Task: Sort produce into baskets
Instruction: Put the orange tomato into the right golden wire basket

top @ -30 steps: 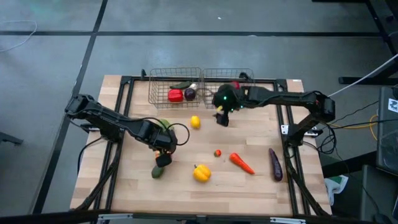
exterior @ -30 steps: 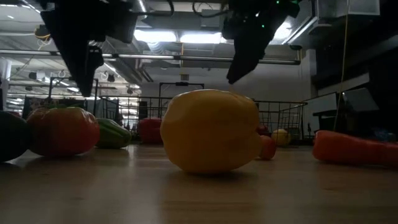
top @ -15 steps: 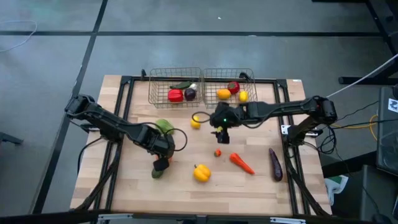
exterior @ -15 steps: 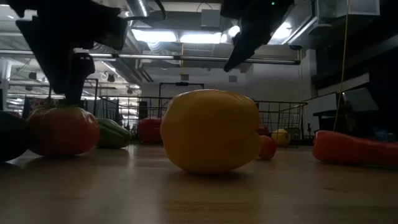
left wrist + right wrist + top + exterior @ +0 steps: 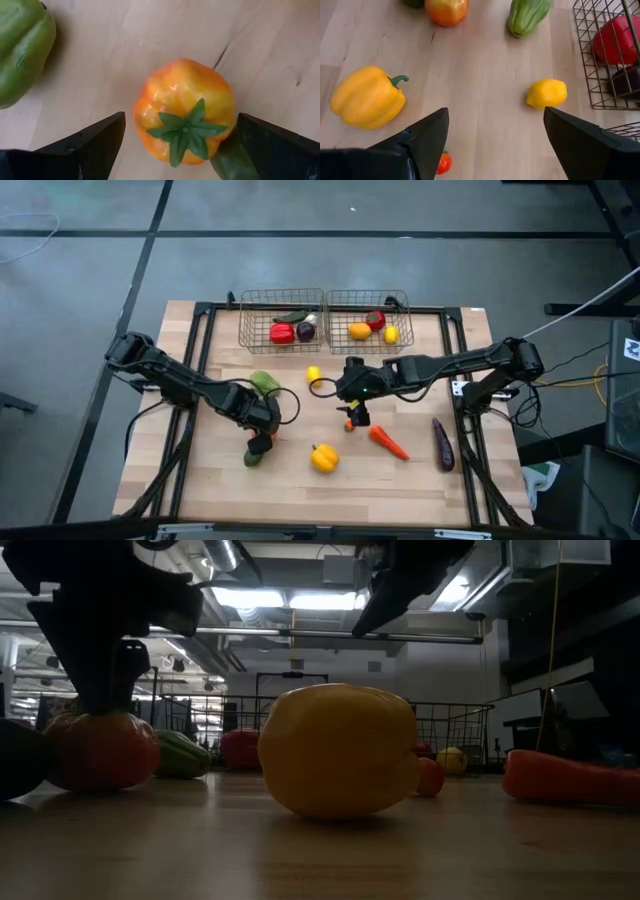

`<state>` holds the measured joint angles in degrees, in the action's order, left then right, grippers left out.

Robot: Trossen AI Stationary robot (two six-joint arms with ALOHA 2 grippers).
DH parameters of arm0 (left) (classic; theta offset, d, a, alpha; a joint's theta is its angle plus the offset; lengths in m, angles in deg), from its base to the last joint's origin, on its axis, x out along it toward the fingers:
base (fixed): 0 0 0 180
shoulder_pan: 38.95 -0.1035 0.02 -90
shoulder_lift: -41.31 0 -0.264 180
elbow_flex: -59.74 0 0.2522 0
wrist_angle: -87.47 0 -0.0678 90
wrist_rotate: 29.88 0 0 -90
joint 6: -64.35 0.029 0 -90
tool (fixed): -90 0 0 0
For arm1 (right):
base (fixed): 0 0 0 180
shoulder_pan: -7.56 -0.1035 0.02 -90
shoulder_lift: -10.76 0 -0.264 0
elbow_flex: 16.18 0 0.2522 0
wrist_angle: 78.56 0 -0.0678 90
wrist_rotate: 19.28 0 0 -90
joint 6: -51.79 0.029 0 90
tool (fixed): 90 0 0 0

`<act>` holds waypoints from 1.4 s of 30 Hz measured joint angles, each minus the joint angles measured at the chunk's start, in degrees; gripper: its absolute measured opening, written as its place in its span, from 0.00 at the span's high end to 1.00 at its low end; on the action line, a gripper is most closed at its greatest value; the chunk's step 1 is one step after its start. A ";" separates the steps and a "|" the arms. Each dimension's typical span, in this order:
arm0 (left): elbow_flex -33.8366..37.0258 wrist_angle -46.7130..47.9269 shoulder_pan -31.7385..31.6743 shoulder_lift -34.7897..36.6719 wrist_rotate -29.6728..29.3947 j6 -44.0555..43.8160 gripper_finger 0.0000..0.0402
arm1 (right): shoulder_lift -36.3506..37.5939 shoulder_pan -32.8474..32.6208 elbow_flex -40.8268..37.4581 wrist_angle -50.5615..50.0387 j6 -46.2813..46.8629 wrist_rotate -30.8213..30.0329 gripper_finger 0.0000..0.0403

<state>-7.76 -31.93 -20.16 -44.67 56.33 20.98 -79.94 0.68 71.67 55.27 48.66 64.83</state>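
My left gripper (image 5: 262, 440) is open and low over an orange-red tomato (image 5: 184, 110) with a green star-shaped top. Its fingers stand on either side of the tomato, which rests on the table; I cannot tell whether they touch it. A dark green piece (image 5: 254, 457) lies against the tomato. My right gripper (image 5: 355, 414) is open and empty above a small tomato (image 5: 444, 162). Two wire baskets (image 5: 250, 330) (image 5: 402, 308) at the far edge hold several pieces. A lemon (image 5: 314, 374), green pepper (image 5: 264, 383), yellow pepper (image 5: 324, 457), carrot (image 5: 389, 442) and eggplant (image 5: 442, 444) lie loose.
The left basket holds a red pepper (image 5: 282, 333) and a purple piece (image 5: 305, 331); the right one holds an orange (image 5: 359, 331), a red piece (image 5: 376, 320) and a lemon (image 5: 391, 334). Bare wood (image 5: 300, 415) lies between the two grippers.
My right gripper has gone from the front of the right basket toward the table's near edge and a little left, and now stands over the small tomato. My left gripper has gone down and slightly toward the near edge, onto the orange-red tomato.
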 joint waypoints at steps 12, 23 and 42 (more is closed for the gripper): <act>-0.22 -1.78 0.03 -4.28 -0.37 2.38 0.06 | 0.00 0.09 0.00 0.02 0.08 -0.07 0.19; -0.11 -3.09 0.04 -4.43 -0.73 2.84 0.06 | 0.00 0.09 0.00 1.13 0.08 -0.07 0.19; 0.07 -7.42 0.04 -4.61 -1.97 1.18 0.12 | 11.92 -3.23 -0.04 -6.82 0.10 0.27 0.19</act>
<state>-7.70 -39.35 -20.12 -49.28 54.36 22.16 -68.02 -2.55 71.63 48.45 48.77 65.10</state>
